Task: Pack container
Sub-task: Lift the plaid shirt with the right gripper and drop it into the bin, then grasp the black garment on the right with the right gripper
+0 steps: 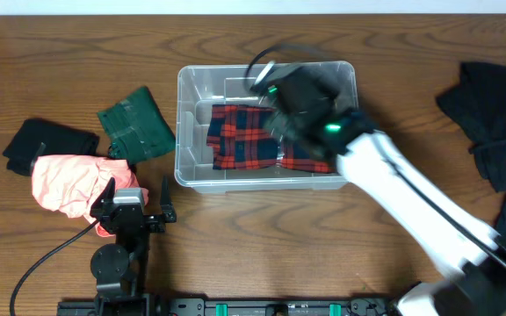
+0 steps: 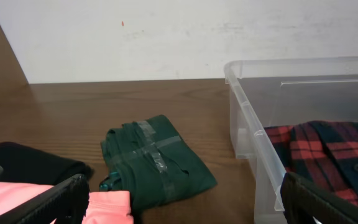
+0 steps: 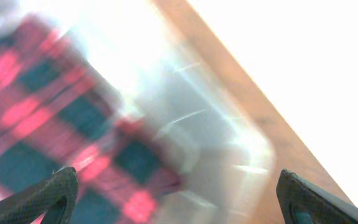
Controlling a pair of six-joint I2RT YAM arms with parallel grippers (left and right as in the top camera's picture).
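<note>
Step in hand: plaid shirt (image 1: 238, 136) lies inside the container (image 1: 184, 132), which sits just 12 o'clock of worktop (image 1: 323, 250) centre. Over the shirt: right gripper (image 3: 179, 199), fingers spread, nothing between them (wrist view is blurred, so contact with the cloth is unclear). Reads as the drop-off end of one item.

At the container's 8 o'clock: left gripper (image 2: 185, 208), also spread and empty, at the edge of the pink cloth (image 1: 73, 183).

Next, my guess: right gripper lifts clear, then another garment gets picked: green cloth (image 1: 136, 123) at 9 o'clock, black cloth (image 1: 49, 142) beyond it, or dark pile (image 1: 495, 114) at 3 o'clock. Soft stuff, so it needs a deep pinch.

Worktop is brown wood grain, with a white wall (image 2: 135, 37) behind.
</note>
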